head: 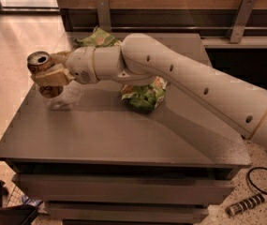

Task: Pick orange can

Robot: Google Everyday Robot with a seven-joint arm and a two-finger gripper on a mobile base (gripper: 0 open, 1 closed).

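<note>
The orange can (42,64) is brownish-orange with a silver pull-tab top. It hangs upright in the air just above the left part of the grey table (100,135). My gripper (48,76) is shut on the orange can, with a pale finger (53,76) wrapped across its side. The white arm reaches in from the right across the table.
A green snack bag (144,95) lies on the table under the arm's middle. Another green bag (97,37) sits at the table's back edge. A wooden wall with metal brackets runs behind. A cable (259,182) lies on the floor at the right.
</note>
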